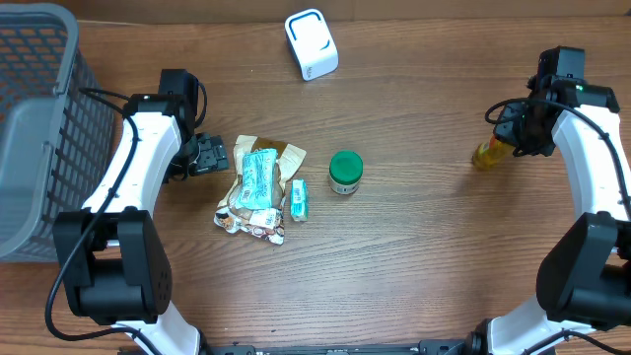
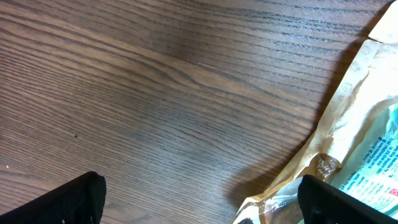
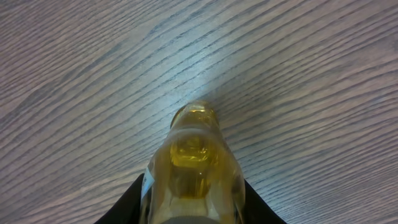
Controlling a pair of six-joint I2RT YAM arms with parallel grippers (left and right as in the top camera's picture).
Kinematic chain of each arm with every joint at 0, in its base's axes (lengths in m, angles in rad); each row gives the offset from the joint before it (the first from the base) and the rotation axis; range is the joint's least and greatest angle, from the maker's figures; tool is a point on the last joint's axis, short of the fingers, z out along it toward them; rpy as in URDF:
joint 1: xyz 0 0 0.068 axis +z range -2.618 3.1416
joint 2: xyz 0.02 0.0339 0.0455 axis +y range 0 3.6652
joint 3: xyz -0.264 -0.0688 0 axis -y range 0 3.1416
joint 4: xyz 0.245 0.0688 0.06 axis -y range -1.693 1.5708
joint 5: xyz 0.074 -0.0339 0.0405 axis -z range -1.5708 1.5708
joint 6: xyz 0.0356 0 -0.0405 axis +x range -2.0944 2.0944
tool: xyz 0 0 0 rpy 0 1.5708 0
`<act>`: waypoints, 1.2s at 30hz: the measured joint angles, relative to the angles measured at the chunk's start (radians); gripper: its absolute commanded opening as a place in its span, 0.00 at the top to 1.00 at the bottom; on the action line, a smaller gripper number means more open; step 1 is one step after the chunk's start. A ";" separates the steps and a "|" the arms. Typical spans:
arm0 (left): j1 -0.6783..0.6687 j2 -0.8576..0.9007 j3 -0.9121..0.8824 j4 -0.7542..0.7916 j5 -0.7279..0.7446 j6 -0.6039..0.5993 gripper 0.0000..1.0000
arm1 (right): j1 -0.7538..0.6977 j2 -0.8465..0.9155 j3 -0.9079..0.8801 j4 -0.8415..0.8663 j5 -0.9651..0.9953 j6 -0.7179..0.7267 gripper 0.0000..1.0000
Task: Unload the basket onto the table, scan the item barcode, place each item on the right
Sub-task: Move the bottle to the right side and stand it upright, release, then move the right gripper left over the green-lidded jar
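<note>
Bright, even light from above, soft shadows, pale glare on the table, near bottle out of focus.

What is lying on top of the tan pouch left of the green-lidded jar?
A pale teal packet lies on the tan pouch. The pouch's face beneath it is hidden.

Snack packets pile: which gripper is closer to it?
Left. The left gripper is open right beside the snack packets; the right gripper is far off on their other side, holding a yellow bottle.
</note>
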 measured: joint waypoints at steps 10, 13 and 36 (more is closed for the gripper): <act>0.000 0.000 0.000 0.000 0.000 0.000 0.01 | 0.000 0.000 0.000 -0.003 0.001 0.004 0.49; 0.000 0.000 0.000 0.000 0.000 0.000 0.01 | 0.000 0.000 0.000 -0.003 0.001 0.008 0.44; 0.000 0.000 0.000 0.000 0.000 0.000 0.00 | 0.000 0.000 -0.001 0.398 -0.023 -0.064 0.00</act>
